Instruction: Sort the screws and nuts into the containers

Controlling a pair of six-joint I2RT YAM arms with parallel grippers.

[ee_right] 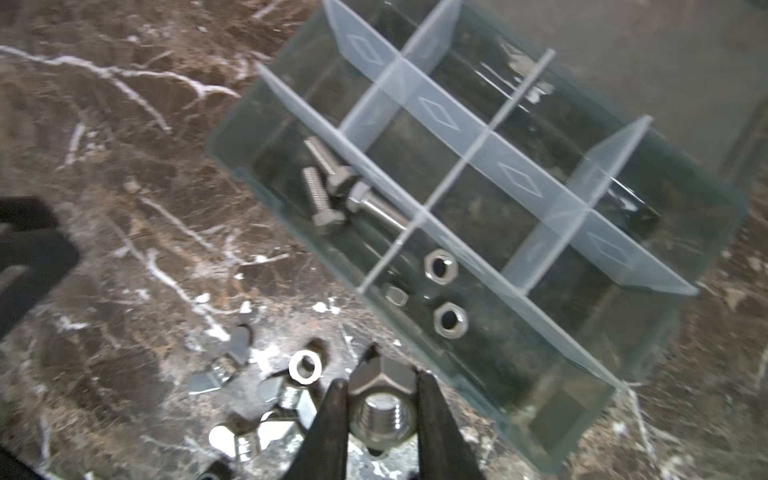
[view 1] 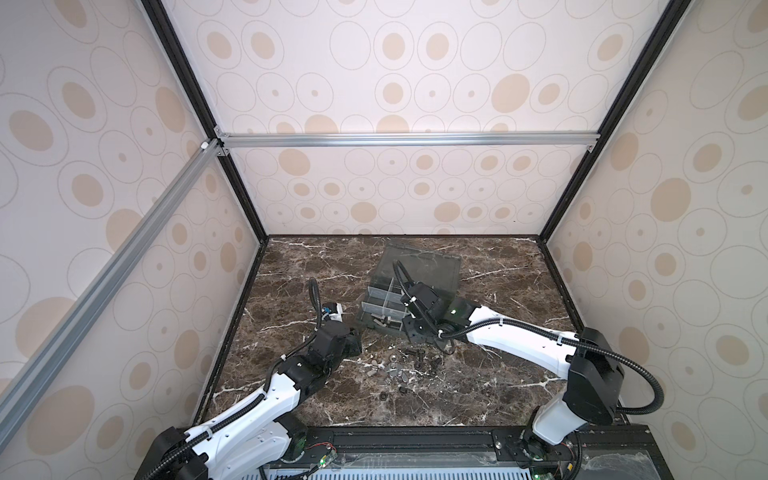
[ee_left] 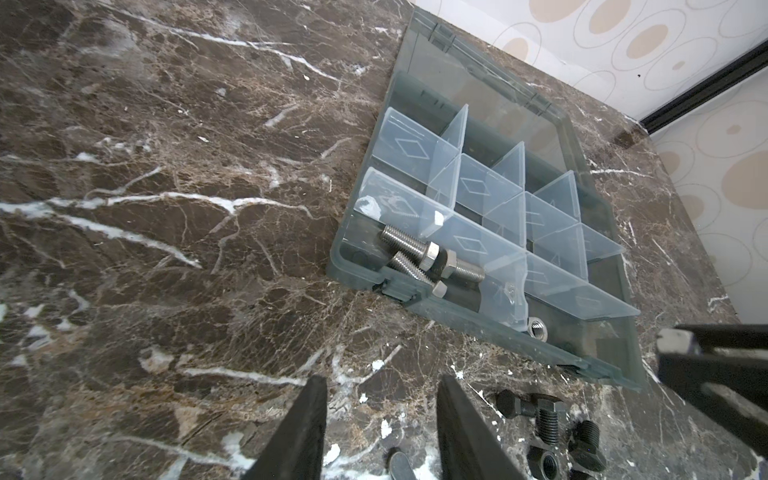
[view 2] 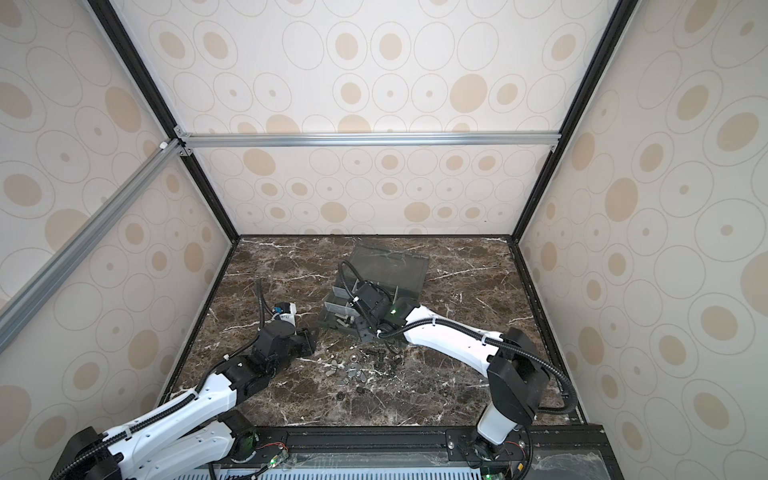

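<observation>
In both top views the small parts are too tiny to tell by kind. The right claw's tips are hidden there under its own wrist, at the front edge of the smoky-grey see-through plastic organizer box [view 1: 374,297], whose hinged lid [view 1: 428,266] lies open behind it. The right wrist view is blurred. Inside the box, 1 corner cell [ee_right: 274,174] holds 3 short silver hex-head screws [ee_right: 322,199], crossed and touching. The cell beside it holds 2 small silver hexagonal nuts [ee_right: 441,266] and 1 smaller grey piece [ee_right: 395,295] of unclear shape. On the dark brown marble table [ee_left: 166,208] just in front of the box lie 1 loose silver nut [ee_right: 304,365], silver wing-shaped pieces [ee_right: 232,440] too blurred to count, and at least 3 black screws [ee_left: 546,419], partly cut off at the picture's edge. The right claw [ee_right: 380,380] is clamped on 1 large silver hexagonal nut [ee_right: 382,411] just in front of the box; whether that nut touches the table I cannot tell. The left claw [ee_left: 382,380] has its 2 black fingers [ee_left: 299,436] apart with nothing between them, over bare marble in front of the box's screw corner.
</observation>
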